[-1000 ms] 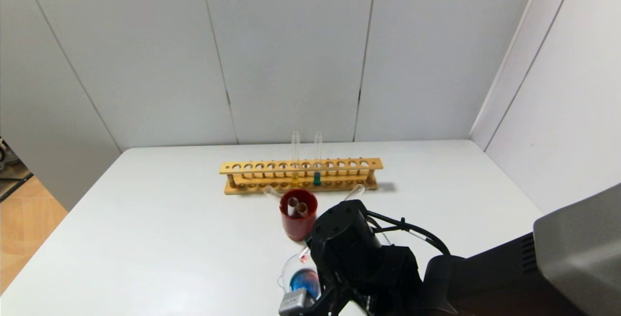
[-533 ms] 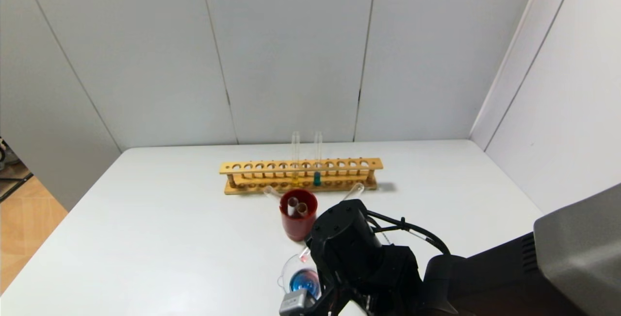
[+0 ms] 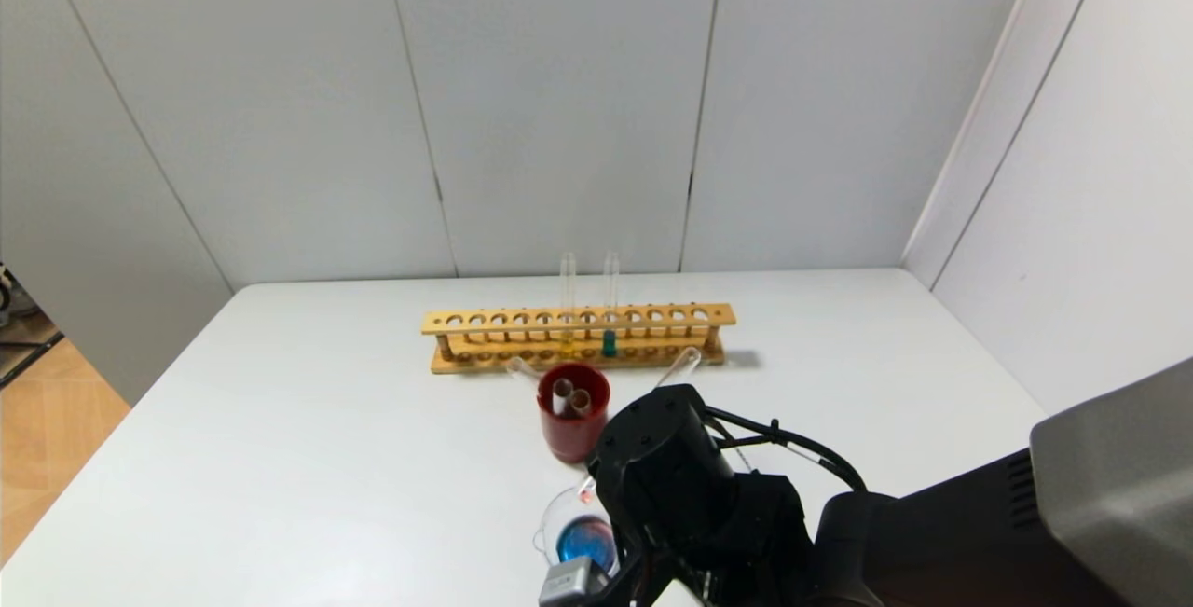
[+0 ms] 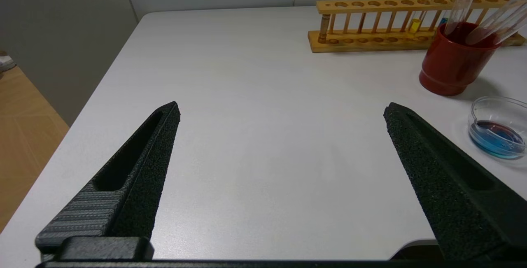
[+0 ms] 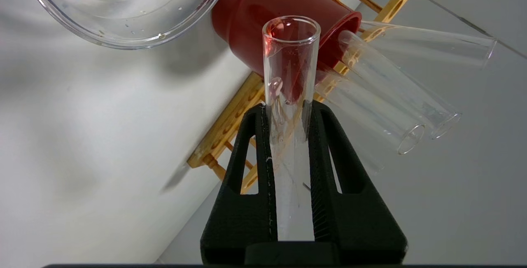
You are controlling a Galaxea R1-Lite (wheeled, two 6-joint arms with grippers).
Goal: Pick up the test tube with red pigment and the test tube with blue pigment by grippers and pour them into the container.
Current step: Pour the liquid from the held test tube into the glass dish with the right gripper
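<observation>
My right gripper (image 5: 290, 109) is shut on the test tube with red pigment (image 5: 290, 74). The tube is tilted, with red traces at its open mouth, which sits close to the rim of the container (image 5: 123, 21). In the head view the tube's mouth (image 3: 585, 493) is at the far rim of the container (image 3: 552, 521), which holds blue liquid with a dark red patch. The container also shows in the left wrist view (image 4: 498, 107). No tube with bright blue liquid shows. My left gripper (image 4: 282, 115) is open and empty, low over the bare table left of the container.
A dark red cup (image 3: 573, 425) with several empty tubes stands just behind the container. A wooden rack (image 3: 578, 320) farther back holds a yellowish tube and a teal tube (image 3: 610, 342). My right arm (image 3: 671, 486) covers the table's near right part.
My right arm has shifted only very slightly. The tube stays tilted at the container's rim.
</observation>
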